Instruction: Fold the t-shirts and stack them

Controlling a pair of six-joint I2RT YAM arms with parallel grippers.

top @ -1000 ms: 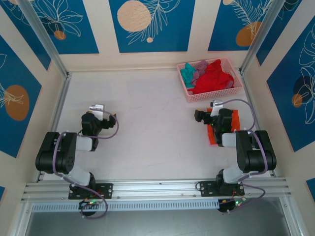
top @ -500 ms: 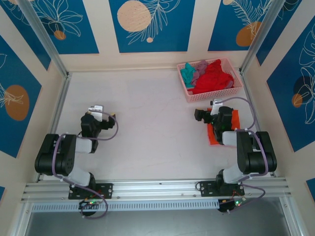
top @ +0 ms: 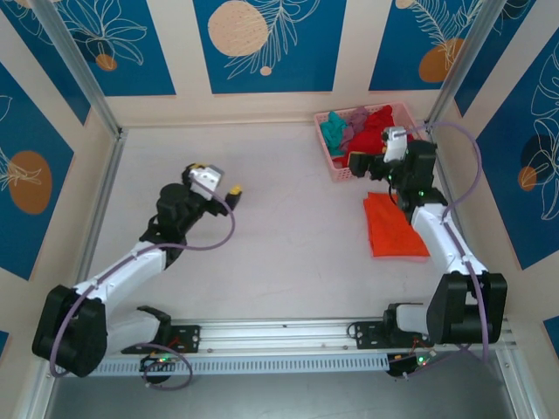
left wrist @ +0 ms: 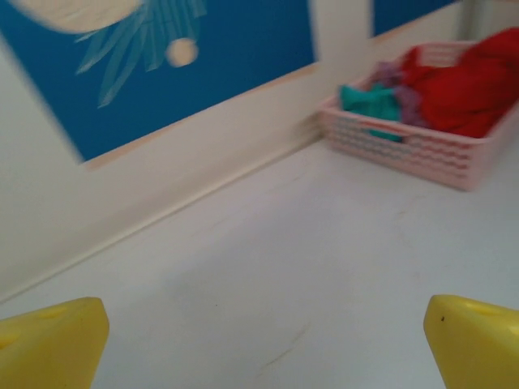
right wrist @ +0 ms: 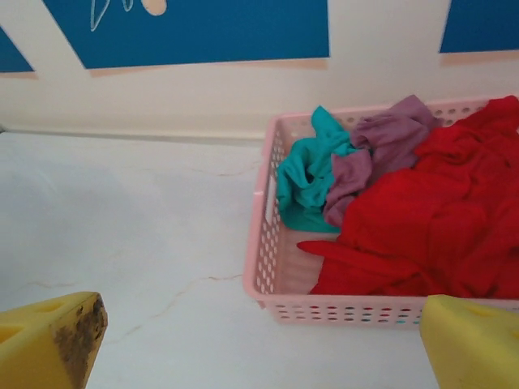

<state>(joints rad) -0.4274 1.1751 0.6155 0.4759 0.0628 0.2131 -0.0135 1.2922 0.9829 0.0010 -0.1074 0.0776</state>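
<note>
The red t-shirt (right wrist: 438, 219), soft and light, is judged best pinched at a raised fold; left gripper (left wrist: 259, 340) and right gripper (right wrist: 259, 344) are spread apart.

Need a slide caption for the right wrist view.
Open right gripper faces a pink plastic lattice basket holding a red cloth t-shirt, a mauve-purple t-shirt and a teal t-shirt.

red t-shirt (right wrist: 422, 219), teal t-shirt (right wrist: 302, 185), mauve t-shirt (right wrist: 377, 142), orange t-shirt (top: 395, 225); pink lattice basket (right wrist: 324, 312); white table (top: 279, 227), faintly veined; blue wall panels (top: 297, 65) with pale leaf outlines and peach discs.
</note>
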